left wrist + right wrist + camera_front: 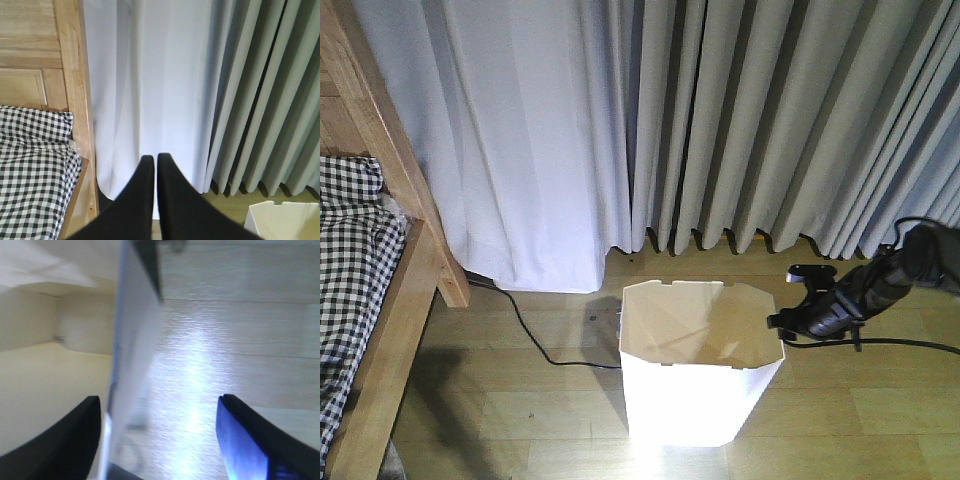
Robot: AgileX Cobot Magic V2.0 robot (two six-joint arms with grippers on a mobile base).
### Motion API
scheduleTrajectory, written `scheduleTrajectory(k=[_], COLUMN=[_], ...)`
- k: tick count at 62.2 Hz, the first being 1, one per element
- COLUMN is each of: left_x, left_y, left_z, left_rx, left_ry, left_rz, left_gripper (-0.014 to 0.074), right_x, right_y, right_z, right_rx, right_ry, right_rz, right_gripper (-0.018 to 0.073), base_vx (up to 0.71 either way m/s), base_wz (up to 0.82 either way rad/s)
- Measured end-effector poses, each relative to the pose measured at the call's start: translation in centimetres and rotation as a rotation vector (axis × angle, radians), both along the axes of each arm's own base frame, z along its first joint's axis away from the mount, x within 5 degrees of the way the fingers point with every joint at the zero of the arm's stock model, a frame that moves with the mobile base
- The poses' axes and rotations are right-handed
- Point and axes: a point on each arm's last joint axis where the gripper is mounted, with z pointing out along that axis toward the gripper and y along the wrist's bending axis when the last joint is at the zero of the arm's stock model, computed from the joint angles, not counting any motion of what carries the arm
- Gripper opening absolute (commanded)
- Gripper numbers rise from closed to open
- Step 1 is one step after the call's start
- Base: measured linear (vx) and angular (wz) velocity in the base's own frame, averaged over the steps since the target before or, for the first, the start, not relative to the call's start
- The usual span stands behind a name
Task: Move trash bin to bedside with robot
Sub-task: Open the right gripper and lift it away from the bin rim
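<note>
The trash bin (695, 365) stood upright on the wooden floor (520, 400) before the curtains (720, 120), well apart from the bed (365, 300) at the left. The right gripper (157, 432) straddled the bin's right-hand wall, one finger inside and one outside, jaws parted and not yet clamped; this placement appeared intended to pinch the rim for dragging. The left gripper (154, 161) hung clear, fingers pressed together on nothing. The cream interior showed no contents.

Looks like a bedroom: wooden bed (380, 330) with checked bedding (350, 260) sitting at 9 o'clock, grey curtains (740, 120) hanging at 12, wood floor (520, 400) running underneath.
</note>
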Motion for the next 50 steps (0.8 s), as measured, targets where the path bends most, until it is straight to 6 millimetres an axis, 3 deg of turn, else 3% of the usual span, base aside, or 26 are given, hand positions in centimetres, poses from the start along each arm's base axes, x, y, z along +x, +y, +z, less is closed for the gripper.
scheduleTrajectory(k=[15,36,50], left_x=[0.0,0.0,0.0], left_y=[0.0,0.0,0.0], left_z=[0.0,0.0,0.0], left_rx=[0.0,0.0,0.0], left_ry=[0.0,0.0,0.0], left_rz=[0.0,0.0,0.0], left_gripper=[-0.0006,-0.0006,-0.0006], right_x=[-2.5,-4.1,-7.4], right_y=[0.2,0.4,1.1], right_z=[6.8,22.4,32.4], right_rx=[-0.033,-0.085,-0.106], right_ry=[0.005,-0.238,-0.457], right_rz=[0.104,0.131,0.138], right_gripper=[0.0487,0.0487,0.0487], base_vx=[0.0,0.0,0.0], base_wz=[0.0,0.0,0.0])
